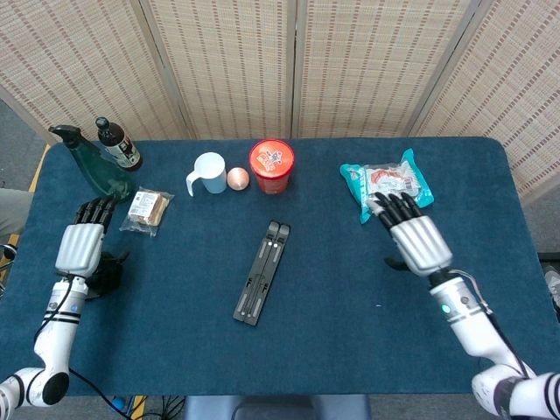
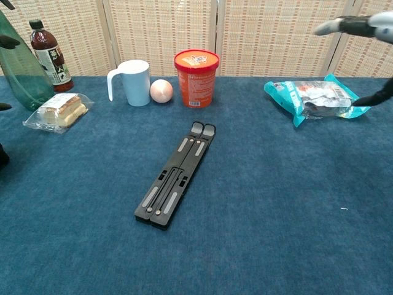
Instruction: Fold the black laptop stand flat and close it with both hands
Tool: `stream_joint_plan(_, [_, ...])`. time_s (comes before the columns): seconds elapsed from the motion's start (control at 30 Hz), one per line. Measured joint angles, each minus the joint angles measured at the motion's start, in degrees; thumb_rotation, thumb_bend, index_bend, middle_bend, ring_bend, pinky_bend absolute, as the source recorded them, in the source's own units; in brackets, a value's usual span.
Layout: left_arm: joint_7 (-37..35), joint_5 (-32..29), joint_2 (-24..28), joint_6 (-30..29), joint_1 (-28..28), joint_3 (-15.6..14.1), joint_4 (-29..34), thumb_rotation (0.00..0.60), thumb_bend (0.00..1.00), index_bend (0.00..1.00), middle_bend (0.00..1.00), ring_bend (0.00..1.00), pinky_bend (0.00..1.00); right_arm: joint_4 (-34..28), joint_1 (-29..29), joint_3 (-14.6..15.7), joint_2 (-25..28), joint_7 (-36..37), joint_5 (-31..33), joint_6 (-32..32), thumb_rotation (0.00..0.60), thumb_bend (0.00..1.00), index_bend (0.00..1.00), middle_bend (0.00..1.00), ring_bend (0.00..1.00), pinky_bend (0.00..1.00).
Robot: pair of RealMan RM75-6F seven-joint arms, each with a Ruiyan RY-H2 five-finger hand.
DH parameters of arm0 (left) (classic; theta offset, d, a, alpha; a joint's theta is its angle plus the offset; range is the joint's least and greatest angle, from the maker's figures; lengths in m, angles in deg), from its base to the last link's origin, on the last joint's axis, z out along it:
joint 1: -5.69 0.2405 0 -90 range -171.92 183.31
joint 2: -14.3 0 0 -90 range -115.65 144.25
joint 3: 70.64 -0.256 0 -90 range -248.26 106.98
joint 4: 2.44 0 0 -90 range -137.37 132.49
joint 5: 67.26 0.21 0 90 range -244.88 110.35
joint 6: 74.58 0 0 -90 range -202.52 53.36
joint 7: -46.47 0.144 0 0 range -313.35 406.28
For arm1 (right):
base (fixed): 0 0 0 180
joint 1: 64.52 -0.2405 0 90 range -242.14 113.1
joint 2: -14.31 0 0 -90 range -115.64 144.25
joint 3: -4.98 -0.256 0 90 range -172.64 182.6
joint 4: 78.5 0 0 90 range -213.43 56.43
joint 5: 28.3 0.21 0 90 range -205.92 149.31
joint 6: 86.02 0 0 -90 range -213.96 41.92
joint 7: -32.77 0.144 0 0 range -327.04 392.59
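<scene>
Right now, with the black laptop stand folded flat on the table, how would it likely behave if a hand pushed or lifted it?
The black laptop stand looks stiff: straight bars lying flat on the blue tablecloth. Pushed, it would probably slide or pivot, not roll. Its low profile may make it hard to get fingers under, and the hinged halves might swing open when lifted.

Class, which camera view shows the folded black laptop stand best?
The chest view: the laptop stand sits close and large, its slots and rails clear. The head view shows the whole stand from above, lying flat on the table, but smaller and less detailed.

left hand [image 1: 80, 248] empty, fingers spread, right hand [image 1: 416, 238] likewise
</scene>
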Motion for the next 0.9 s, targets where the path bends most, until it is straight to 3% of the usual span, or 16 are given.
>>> stream_joint_plan(0.4, [5.91, 6.43, 4.46, -14.12, 9.61, -4.21, 9.75, 0.600, 0.15, 0.01, 0.05, 0.04, 0.04, -5.85, 15.69, 3.47, 5.30, -1.41, -0.55, -13.42, 0.600, 0.08, 0.00, 0.00, 0.00, 0.00])
stream_joint_plan(0.63, [9.86, 7.06, 6.34, -14.96, 12.07, -5.75, 14.94, 0.600, 0.15, 0.01, 0.05, 0.04, 0.04, -5.82, 20.93, 4.26, 3.81, -2.17, -4.76, -17.20, 0.600, 0.08, 0.00, 0.02, 0.00, 0.00])
stream_joint_plan(0.9, [10.88, 7.82, 5.97, -14.91, 13.05, -5.62, 16.10, 0.600, 0.15, 0.01, 0.05, 0.04, 0.04, -5.41, 23.34, 3.20, 2.34, -3.08, -6.95, -17.20, 0.600, 0.08, 0.00, 0.02, 0.00, 0.00])
